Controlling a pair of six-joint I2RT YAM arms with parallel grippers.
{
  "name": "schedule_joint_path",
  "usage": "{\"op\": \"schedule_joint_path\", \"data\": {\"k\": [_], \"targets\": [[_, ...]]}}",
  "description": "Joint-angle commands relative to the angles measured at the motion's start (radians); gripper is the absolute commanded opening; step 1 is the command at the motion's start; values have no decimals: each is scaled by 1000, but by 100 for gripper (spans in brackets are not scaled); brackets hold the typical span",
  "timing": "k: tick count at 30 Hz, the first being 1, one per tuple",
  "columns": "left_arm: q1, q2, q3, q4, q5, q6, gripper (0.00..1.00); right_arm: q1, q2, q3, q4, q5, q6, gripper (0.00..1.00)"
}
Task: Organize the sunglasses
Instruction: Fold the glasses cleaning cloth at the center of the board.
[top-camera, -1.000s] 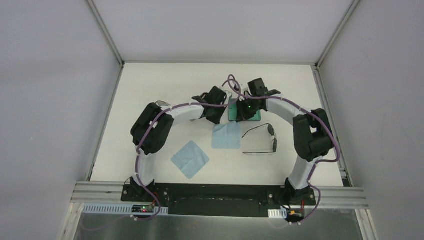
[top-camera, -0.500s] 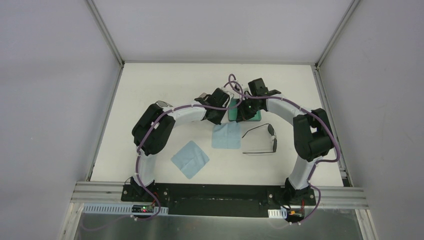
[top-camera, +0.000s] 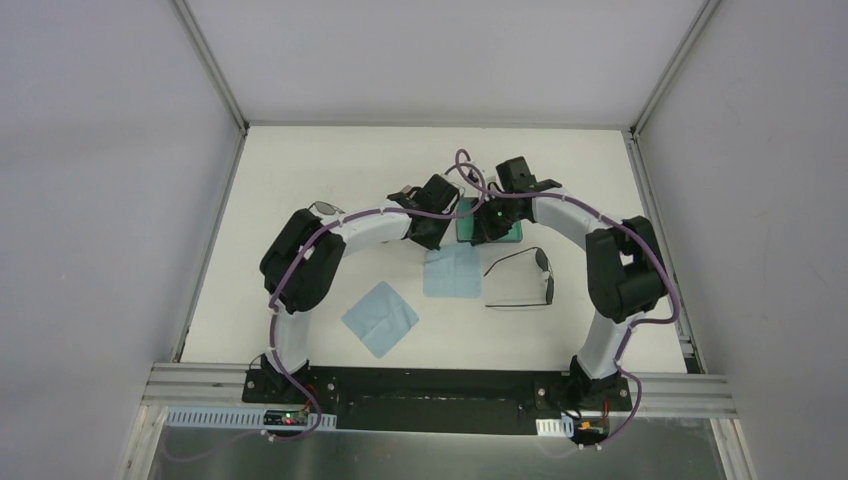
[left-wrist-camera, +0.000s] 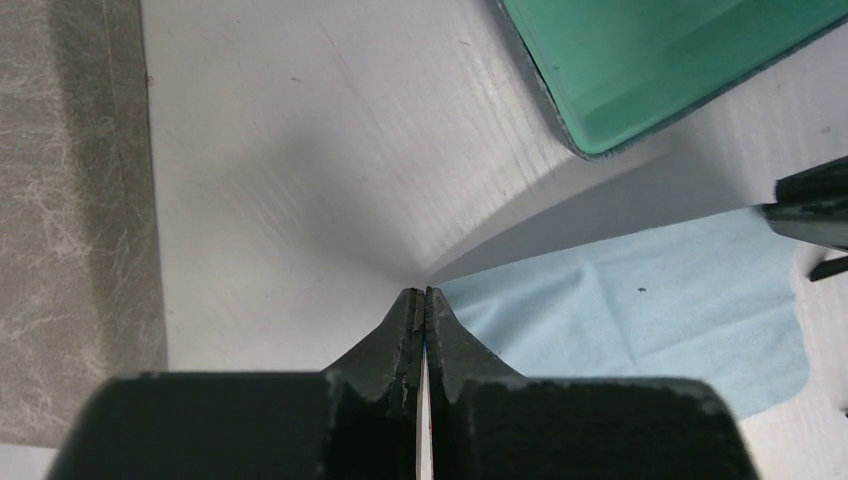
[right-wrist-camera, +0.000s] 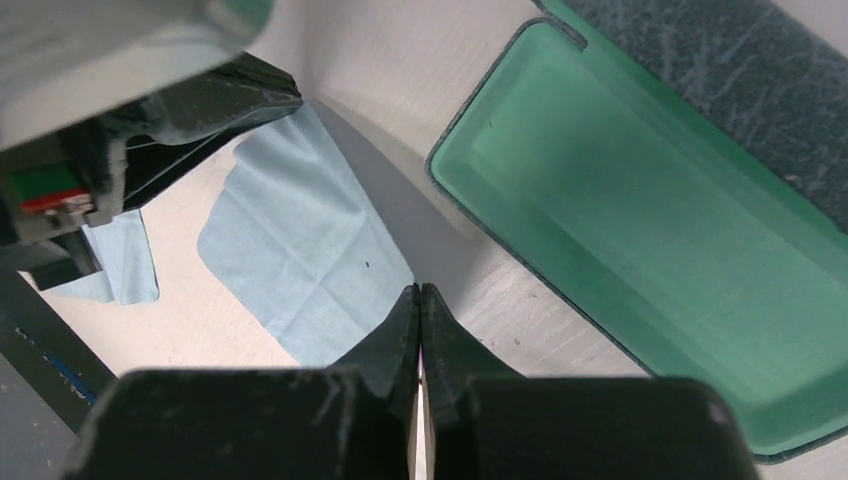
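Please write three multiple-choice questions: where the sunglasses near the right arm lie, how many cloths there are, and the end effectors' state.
1. The sunglasses lie: A) in a case B) on the table, right of a cloth C) on the floor
2. Light blue cloths: A) one B) four C) two
3. The left end effector and right end effector are: A) both shut B) both open C) one open
1 B: they rest on bare table. 2 C: that cloth and a second cloth nearer the bases. 3 A: fingers meet in both wrist views.
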Motion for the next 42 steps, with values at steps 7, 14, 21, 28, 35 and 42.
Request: {"op": "schedule_joint_path", "data": {"k": [7, 14, 21, 28, 35, 42], "targets": [[49, -84, 2, 2, 148, -42, 0, -23, 54, 87, -3, -135, -88, 0], [149, -60, 0, 19, 447, -27, 0, -39, 36, 61, 40, -249, -165, 0], [173, -40, 2, 37, 634, -2, 0, -36, 22, 23, 91, -281, -232, 0], [190, -36, -9, 50, 674, 4, 0, -18, -20, -9, 73, -251, -384, 0], [192, -46, -34, 49, 679, 9, 0, 5, -59, -53, 69, -239, -418, 0], [193, -53, -67, 21, 648, 43, 0, 44, -86, -86, 73, -221, -429, 0]]}}
